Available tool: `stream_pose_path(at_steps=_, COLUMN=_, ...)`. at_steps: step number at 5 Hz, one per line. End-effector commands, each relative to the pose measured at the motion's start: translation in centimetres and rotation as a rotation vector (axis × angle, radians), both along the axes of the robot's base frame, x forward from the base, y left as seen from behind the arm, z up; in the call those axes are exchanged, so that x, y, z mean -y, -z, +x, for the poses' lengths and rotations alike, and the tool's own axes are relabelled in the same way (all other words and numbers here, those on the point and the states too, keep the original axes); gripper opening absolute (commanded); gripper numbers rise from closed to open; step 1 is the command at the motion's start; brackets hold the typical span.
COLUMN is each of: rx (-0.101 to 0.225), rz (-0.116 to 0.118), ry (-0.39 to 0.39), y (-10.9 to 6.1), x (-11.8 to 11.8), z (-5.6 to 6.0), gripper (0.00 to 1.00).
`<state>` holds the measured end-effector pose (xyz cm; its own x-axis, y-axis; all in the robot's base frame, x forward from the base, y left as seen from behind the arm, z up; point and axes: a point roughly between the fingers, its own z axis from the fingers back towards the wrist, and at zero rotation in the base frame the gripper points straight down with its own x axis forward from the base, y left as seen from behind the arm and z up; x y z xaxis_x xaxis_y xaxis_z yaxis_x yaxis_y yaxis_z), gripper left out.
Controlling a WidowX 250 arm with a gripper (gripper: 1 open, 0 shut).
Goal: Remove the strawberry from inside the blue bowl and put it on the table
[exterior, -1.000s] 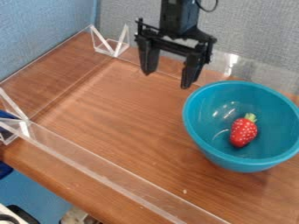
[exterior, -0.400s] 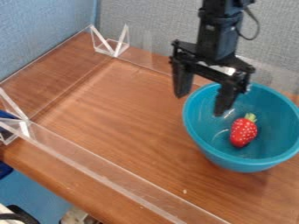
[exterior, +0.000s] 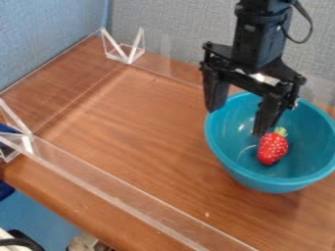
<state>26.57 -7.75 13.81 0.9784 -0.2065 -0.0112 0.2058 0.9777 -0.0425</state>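
free: table (exterior: 131, 127) left of blue bowl (exterior: 236, 162) | blocked: bowl wall rings strawberry (exterior: 272, 147)

You won't find any readable text, label, brand, number or sign here; nothing on any surface in this view carries legible markings.

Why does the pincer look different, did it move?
Yes. The pincer has slid to the right across the table and now hangs open over the blue bowl, just above the strawberry.
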Motion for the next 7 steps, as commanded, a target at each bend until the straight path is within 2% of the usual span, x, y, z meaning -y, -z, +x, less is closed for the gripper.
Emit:
stream_pose_path(at_steps=1, rx=0.073, rz=-0.024, ry=0.012, y=-1.8, x=0.8, z=-0.7, gripper=1.0)
stream_pose_path(at_steps=4, rx=0.128, rz=-0.052, ry=0.037, y=-1.9, x=3.1, z=-2.6, gripper=1.0)
stream_pose_path(at_steps=7, rx=0.173, rz=-0.078, ry=0.007, y=-2.1, x=3.6, z=-4.2, gripper=1.0)
